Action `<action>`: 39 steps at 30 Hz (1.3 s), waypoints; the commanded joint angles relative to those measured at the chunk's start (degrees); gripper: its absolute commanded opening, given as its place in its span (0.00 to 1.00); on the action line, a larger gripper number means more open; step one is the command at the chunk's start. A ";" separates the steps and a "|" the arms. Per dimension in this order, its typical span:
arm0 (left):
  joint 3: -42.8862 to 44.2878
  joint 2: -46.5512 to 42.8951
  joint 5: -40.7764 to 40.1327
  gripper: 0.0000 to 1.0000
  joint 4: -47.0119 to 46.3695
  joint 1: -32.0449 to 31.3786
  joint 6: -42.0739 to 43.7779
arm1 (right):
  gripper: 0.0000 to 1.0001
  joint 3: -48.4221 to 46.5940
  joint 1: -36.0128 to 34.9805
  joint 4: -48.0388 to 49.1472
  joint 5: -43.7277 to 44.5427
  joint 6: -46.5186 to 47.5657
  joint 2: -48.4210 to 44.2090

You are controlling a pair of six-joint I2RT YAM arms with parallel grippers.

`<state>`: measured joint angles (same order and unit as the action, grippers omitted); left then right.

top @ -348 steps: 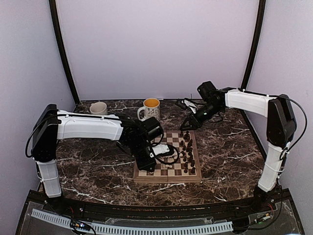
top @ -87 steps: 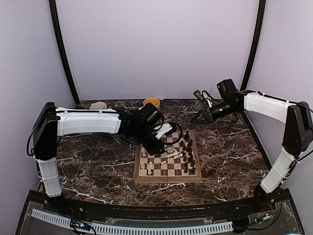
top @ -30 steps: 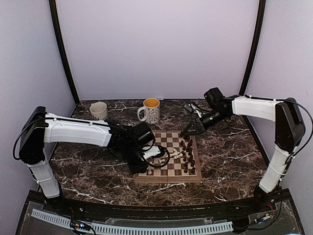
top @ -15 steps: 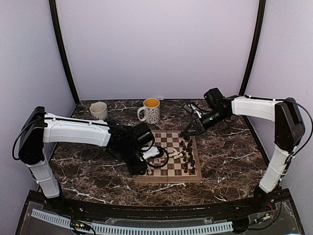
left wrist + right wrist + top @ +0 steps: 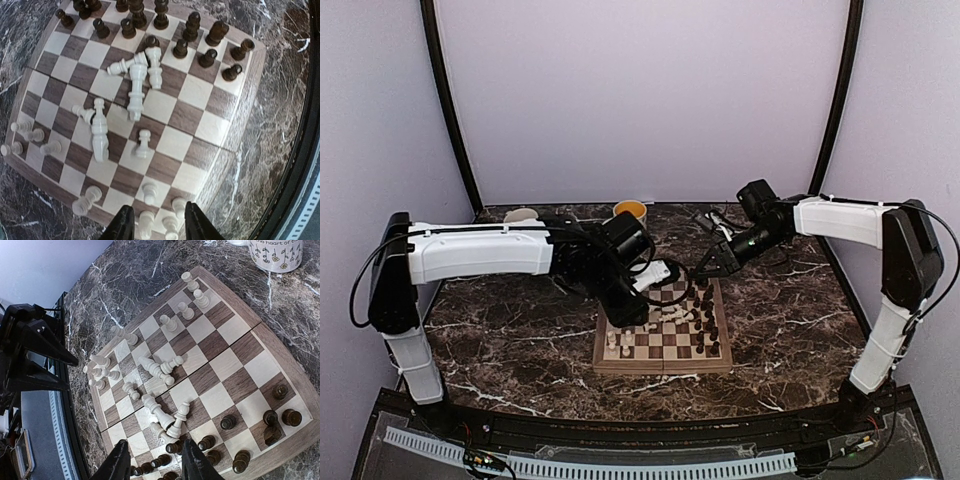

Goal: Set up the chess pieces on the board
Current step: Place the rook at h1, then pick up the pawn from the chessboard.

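The board (image 5: 665, 352) lies mid-table. Dark chess pieces (image 5: 706, 312) stand along its right side. Several white pieces (image 5: 676, 316) lie toppled in the middle, and others (image 5: 613, 341) stand at the left edge. My left gripper (image 5: 632, 308) hovers above the board's left part. It is open (image 5: 159, 228) and holds nothing, with upright white pieces (image 5: 150, 192) showing below between its fingers. My right gripper (image 5: 704, 270) hangs open (image 5: 156, 465) and empty over the far right corner, above the dark pieces (image 5: 272, 417) and the fallen white ones (image 5: 160, 412).
Two mugs stand behind the board, half hidden by my left arm: a white one (image 5: 521, 214) and a patterned one with a yellow inside (image 5: 630, 209), also seen in the right wrist view (image 5: 275, 252). Dark marble table (image 5: 780, 300) surrounds the board.
My left gripper has opened and risen from the board's near left edge, swinging back and up. The right arm has stayed still.
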<state>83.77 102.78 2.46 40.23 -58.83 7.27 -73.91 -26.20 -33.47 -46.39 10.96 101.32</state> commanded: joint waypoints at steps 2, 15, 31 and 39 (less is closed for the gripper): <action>6.63 8.56 -0.37 0.37 0.29 -0.41 -0.97 | 0.36 0.17 -0.09 0.53 0.97 0.90 -2.79; 8.33 15.16 -0.27 0.38 -1.42 -0.40 0.18 | 0.36 0.61 0.39 0.95 0.52 0.95 -2.86; 8.53 17.18 -3.07 0.19 -1.64 -0.41 0.30 | 0.35 0.58 0.53 0.95 0.60 0.82 -2.82; 5.66 12.87 -3.76 0.14 -5.20 -0.40 0.56 | 0.34 -0.72 1.40 0.43 1.06 -0.23 -3.66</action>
<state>91.57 119.37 -0.14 38.02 -59.11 7.31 -73.47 -25.76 -33.21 -45.36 11.49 99.61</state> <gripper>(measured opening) 0.164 0.346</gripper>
